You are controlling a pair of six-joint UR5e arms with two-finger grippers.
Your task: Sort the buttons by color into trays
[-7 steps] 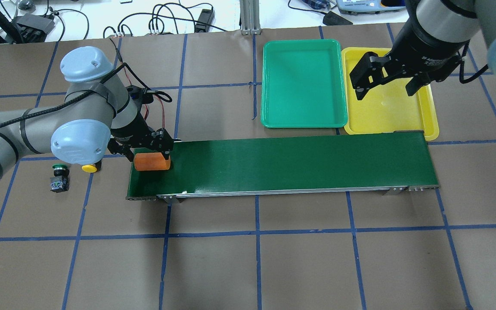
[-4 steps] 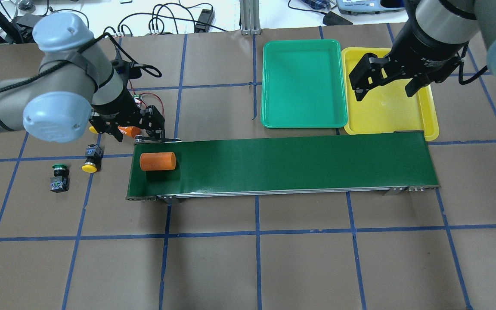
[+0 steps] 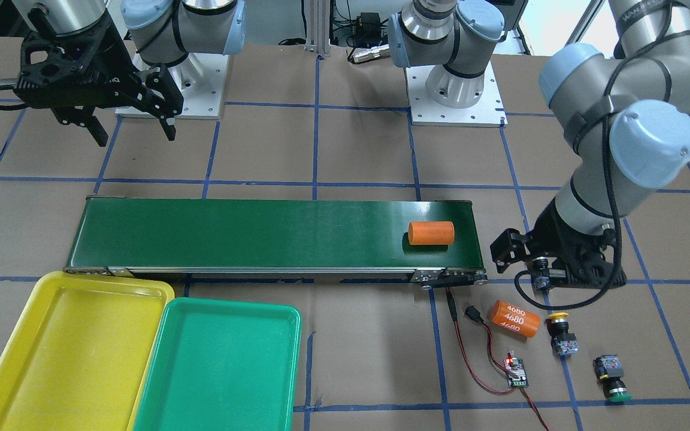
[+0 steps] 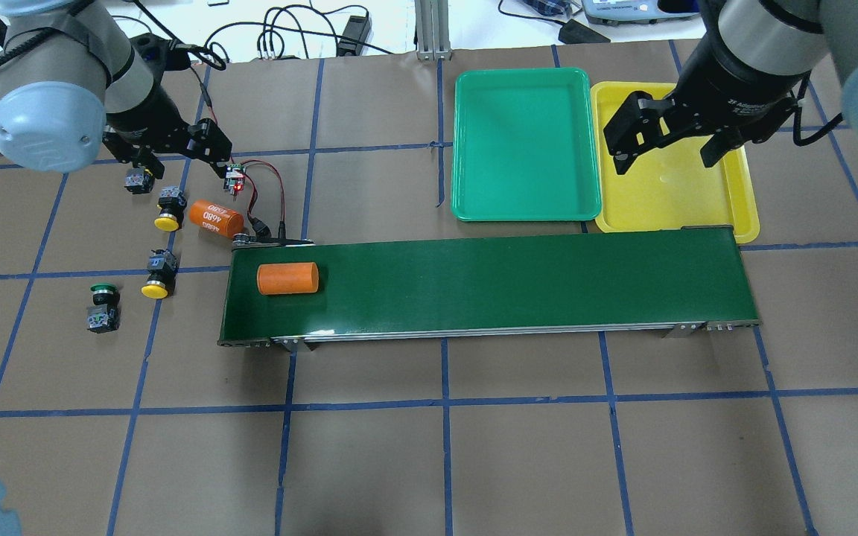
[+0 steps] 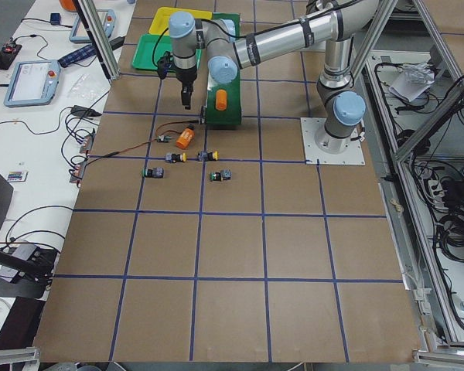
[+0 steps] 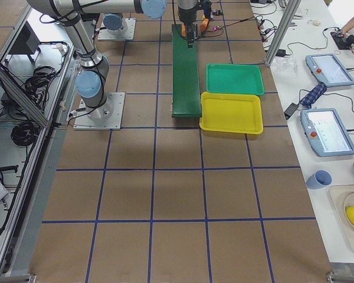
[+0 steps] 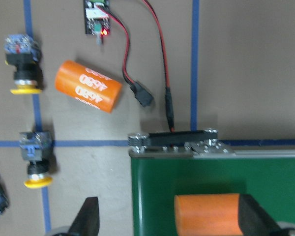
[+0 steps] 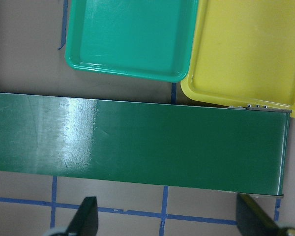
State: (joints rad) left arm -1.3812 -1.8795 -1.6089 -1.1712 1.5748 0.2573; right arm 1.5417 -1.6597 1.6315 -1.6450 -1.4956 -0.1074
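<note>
Silver-grey arm tubes carry pale-blue joint caps and black cables.

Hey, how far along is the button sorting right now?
Done: nothing. The green tray and the yellow tray are both empty.
In hand: nothing. The left gripper and the right gripper are open and empty.
Left: all four buttons lie on the table beside the conveyor, which carries only an orange cylinder.
</note>
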